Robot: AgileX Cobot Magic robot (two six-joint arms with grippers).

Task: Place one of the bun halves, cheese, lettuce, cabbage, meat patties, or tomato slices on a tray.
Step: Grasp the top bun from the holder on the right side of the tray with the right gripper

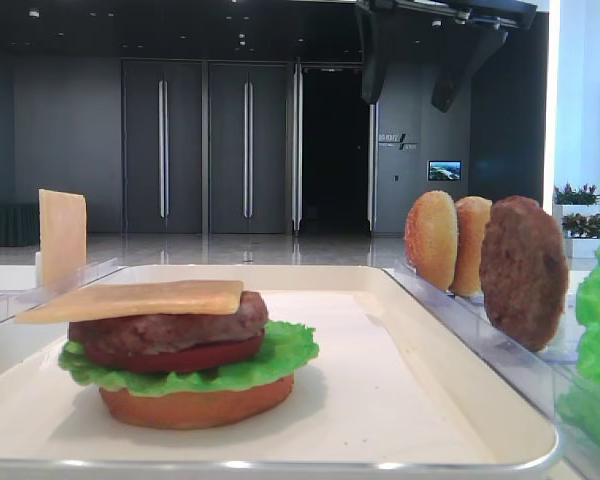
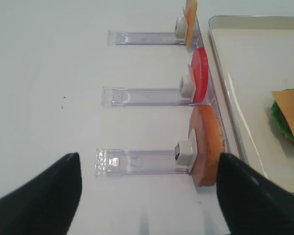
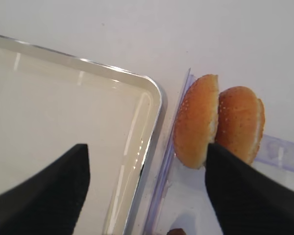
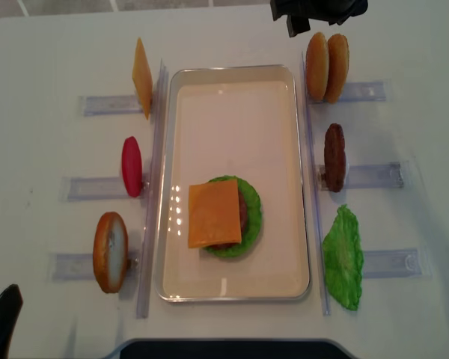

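Note:
The cream tray (image 4: pixel 295 187) holds a stack: bottom bun (image 1: pixel 195 405), lettuce (image 1: pixel 275 358), tomato, meat patty (image 1: pixel 170 330) and a cheese slice (image 4: pixel 213 213) on top. Two sesame bun halves (image 4: pixel 325 66) stand on edge in the far right rack. My right gripper (image 3: pixel 146 147) hangs open over the tray's corner rim (image 3: pixel 154 122), and the bun halves (image 3: pixel 198 122) lie just beyond its right finger (image 3: pixel 245 191). My left gripper (image 2: pixel 148 156) is open above the table, with its right finger (image 2: pixel 250 196) beside another bun piece (image 2: pixel 208 147). Neither gripper holds anything.
Clear holder racks line both long sides of the tray. On the left stand a cheese slice (image 4: pixel 141 77), a tomato slice (image 4: pixel 132 166) and a bun piece (image 4: pixel 110 252). On the right stand a meat patty (image 4: pixel 334 157) and a lettuce leaf (image 4: pixel 343 258).

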